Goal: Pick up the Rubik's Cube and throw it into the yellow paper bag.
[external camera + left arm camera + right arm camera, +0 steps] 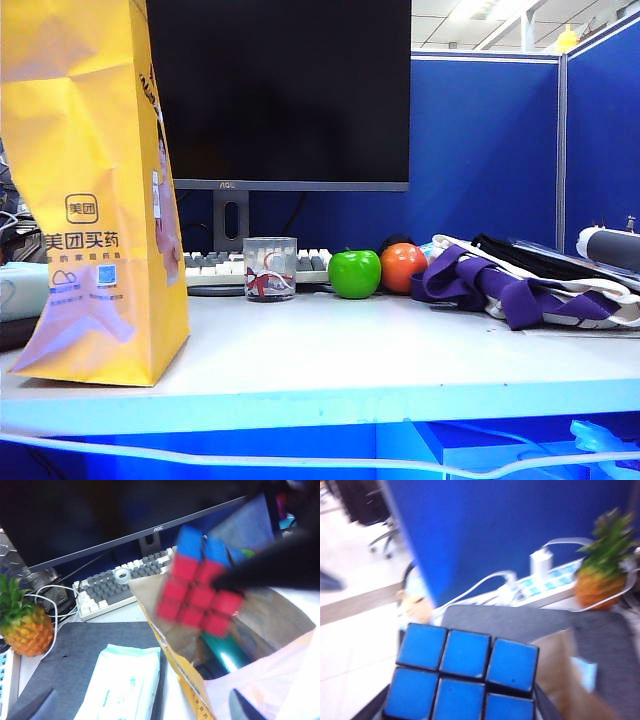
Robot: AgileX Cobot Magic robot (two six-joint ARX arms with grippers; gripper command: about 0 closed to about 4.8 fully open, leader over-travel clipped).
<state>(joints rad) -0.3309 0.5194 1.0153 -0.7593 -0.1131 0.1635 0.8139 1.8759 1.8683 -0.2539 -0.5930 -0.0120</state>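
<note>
Above the open mouth of the upright yellow paper bag (200, 645), standing at nine o'clock on the desk (330, 350), the right gripper (460, 715) pinches the tilted Rubik's Cube (200, 597), red face toward the left wrist camera. Left gripper (145, 712) fingers are spread wide, empty.

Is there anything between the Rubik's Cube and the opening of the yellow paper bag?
Nothing visible. In the left wrist view the Rubik's Cube, held by the right gripper, hangs directly over the open mouth of the yellow paper bag. The left gripper is open and empty beside the bag.
</note>
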